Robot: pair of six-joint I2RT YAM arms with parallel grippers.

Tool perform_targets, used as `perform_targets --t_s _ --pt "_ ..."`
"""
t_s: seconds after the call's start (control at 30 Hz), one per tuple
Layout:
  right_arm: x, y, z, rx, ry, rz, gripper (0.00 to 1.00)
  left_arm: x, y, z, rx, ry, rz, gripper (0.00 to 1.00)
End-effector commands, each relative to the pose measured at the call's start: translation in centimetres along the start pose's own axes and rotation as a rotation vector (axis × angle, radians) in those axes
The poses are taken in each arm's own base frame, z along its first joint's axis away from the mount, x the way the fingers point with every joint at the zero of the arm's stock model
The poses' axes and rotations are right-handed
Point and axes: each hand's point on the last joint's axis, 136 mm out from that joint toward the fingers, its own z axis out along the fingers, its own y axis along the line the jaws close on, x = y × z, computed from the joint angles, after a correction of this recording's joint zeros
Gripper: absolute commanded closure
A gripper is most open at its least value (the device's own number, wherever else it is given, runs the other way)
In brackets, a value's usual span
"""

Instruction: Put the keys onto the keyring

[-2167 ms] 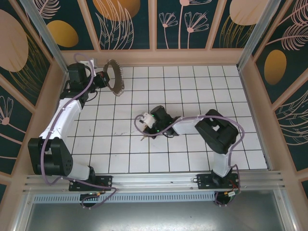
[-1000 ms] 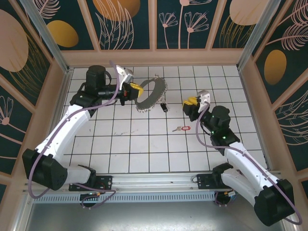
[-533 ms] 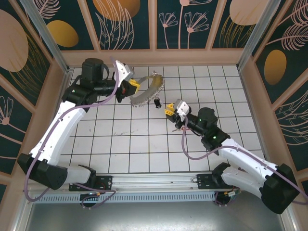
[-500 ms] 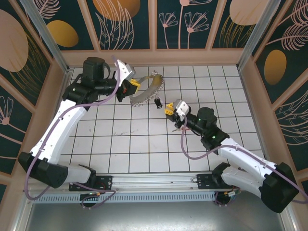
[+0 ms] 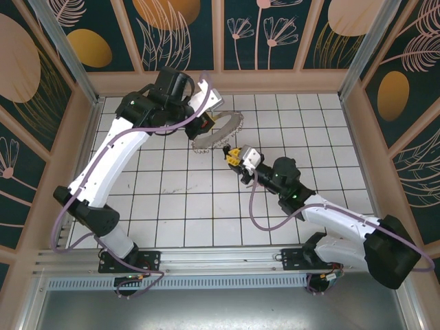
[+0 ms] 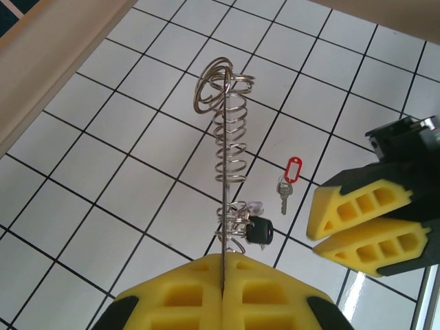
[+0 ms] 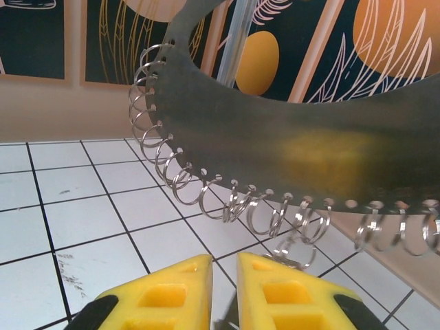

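My left gripper (image 5: 205,125) is shut on the keyring (image 5: 221,129), held above the tiles at the back middle. In the left wrist view the keyring (image 6: 223,158) is edge-on in my left gripper (image 6: 223,265). A dark-tagged key (image 6: 258,232) hangs from a ring just past the pads. A red-tagged key (image 6: 287,180) lies flat on a tile beyond. My right gripper (image 5: 232,154) sits just below the keyring's near edge. In its own view the right gripper (image 7: 224,260) stands open by a narrow gap under the keyring (image 7: 309,130) and its fringe of rings.
The wooden back wall (image 5: 227,82) rises close behind the keyring. The right arm (image 5: 323,206) stretches across the tiles from the near right. The left arm (image 5: 103,172) arches over the left side of the floor.
The left arm has swung toward the middle, carrying the keyring slightly right. My right gripper has crept up and left to the keyring's edge, and its jaws have widened slightly.
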Motion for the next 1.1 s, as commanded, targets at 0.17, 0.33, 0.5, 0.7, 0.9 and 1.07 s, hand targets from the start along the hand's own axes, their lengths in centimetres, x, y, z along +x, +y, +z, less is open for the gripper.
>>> perform_targets --t_s 0.17,0.33,0.5,0.7,0.9,1.07 --pt "-0.7 -0.1 0.5 0.055 -0.083 0.05 0.82 -0.8 -1.4 -1.0 0.013 0.014 0.008 1.0" --pt "-0.5 -0.2 1.0 0.063 -0.094 0.058 0.81 -1.3 -1.9 -1.2 0.036 -0.007 0.01 1.0" --pt "-0.5 -0.7 1.6 0.085 -0.101 0.062 0.81 -1.4 -2.1 -1.4 0.04 -0.025 0.01 1.0" --pt "-0.6 -1.4 2.0 0.121 -0.113 0.05 0.82 -1.4 -2.2 -1.5 0.043 -0.042 0.013 1.0" --pt "-1.0 -1.6 2.5 0.122 -0.123 0.041 0.84 -1.3 -2.3 -1.7 0.037 -0.055 0.015 1.0" --pt "-0.9 -1.4 2.7 0.113 -0.122 0.045 0.86 -1.3 -2.4 -1.8 0.037 -0.066 0.016 1.0"
